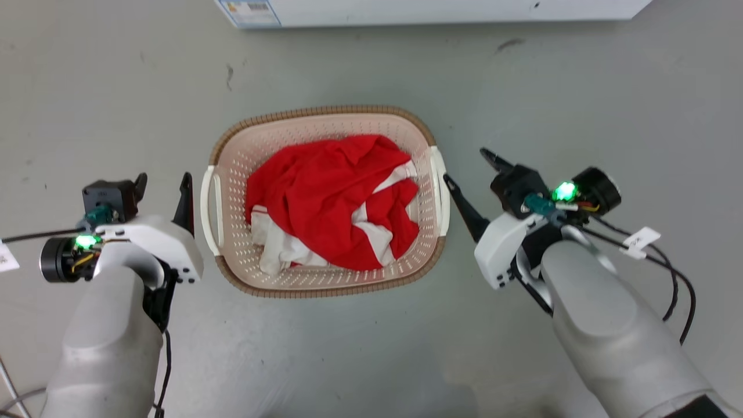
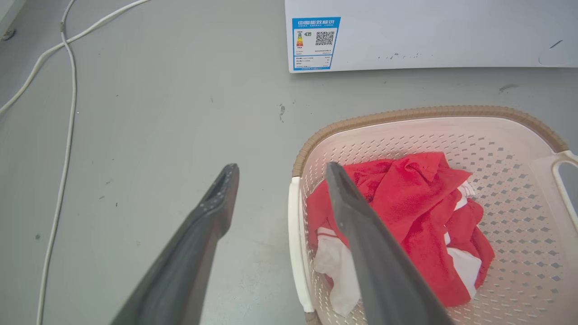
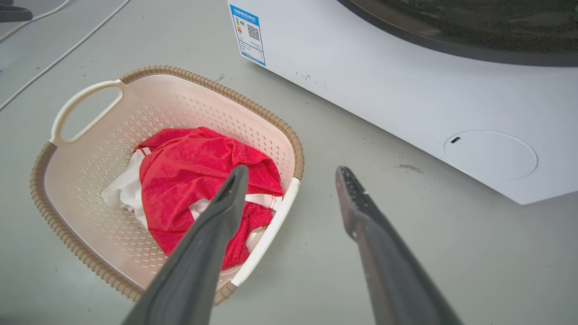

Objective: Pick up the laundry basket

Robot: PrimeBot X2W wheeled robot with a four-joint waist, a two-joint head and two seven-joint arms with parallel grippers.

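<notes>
Cream perforated plastic laundry basket [image 1: 249,157] with brown woven-look rim, upright on grey floor [image 1: 371,348], centred between the two arms and apart from white washing machine [image 1: 435,11] at top edge of head view. Crumpled red-and-white cloth [image 1: 331,197] heaped inside on basket bottom. Left gripper [image 1: 164,179] just beside left white handle [image 1: 206,209], fingers spread apart, nothing between them; contact with handle not discernible. Right gripper [image 1: 465,165] just beside right white handle [image 1: 442,191], fingers likewise spread, gripping nothing. Left wrist view: one finger over floor, other across basket interior, handle between them in line of sight. Right wrist view: same arrangement, mirrored.
</notes>
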